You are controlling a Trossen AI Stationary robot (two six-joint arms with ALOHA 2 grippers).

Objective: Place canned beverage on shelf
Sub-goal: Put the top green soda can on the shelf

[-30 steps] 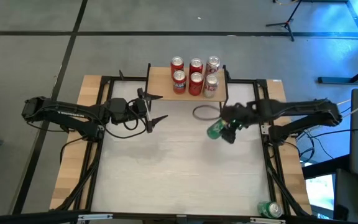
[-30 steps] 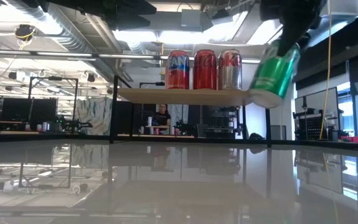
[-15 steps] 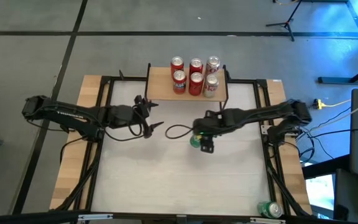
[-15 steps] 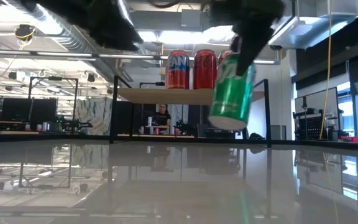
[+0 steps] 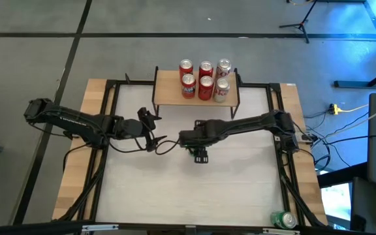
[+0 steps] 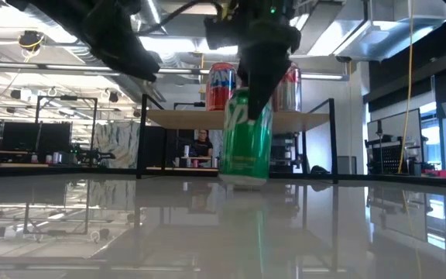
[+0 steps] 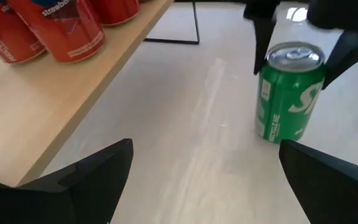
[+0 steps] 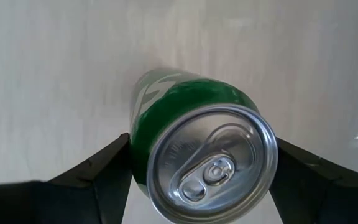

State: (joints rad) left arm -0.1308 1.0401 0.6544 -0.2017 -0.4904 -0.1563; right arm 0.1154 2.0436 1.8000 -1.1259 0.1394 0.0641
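The canned beverage, a green can [image 7: 289, 93], stands upright near the table's middle, in front of the shelf [image 5: 168, 94]. My right gripper [image 5: 201, 149] is shut on it from above and hides it in the high view. The shelf's light-wood top on black legs carries several red and silver cans [image 5: 204, 78]. My left gripper [image 5: 156, 132] hangs open just left of the green can, pointing toward it, with nothing between its fingers [image 7: 86, 180]. My right gripper pinches the green can's upper side wall [image 8: 135, 143] between its two fingers, just below the top rim. The fingers [image 7: 263, 37] come from above, pointing down. The can is upright; whether its base [image 6: 244, 178] rests on the table or hangs just above, I cannot tell.
A second green can [image 5: 282, 219] stands at the table's near right corner. Black frame rails [image 5: 103, 150] run along the table's left and right sides. The shelf's left part [image 7: 55, 106] is bare wood.
My right gripper has carried the green can from the shelf's right end toward the table's middle and down; the can has turned from tilted to upright. My left gripper has tipped downward and shifted a little toward the near edge, still open.
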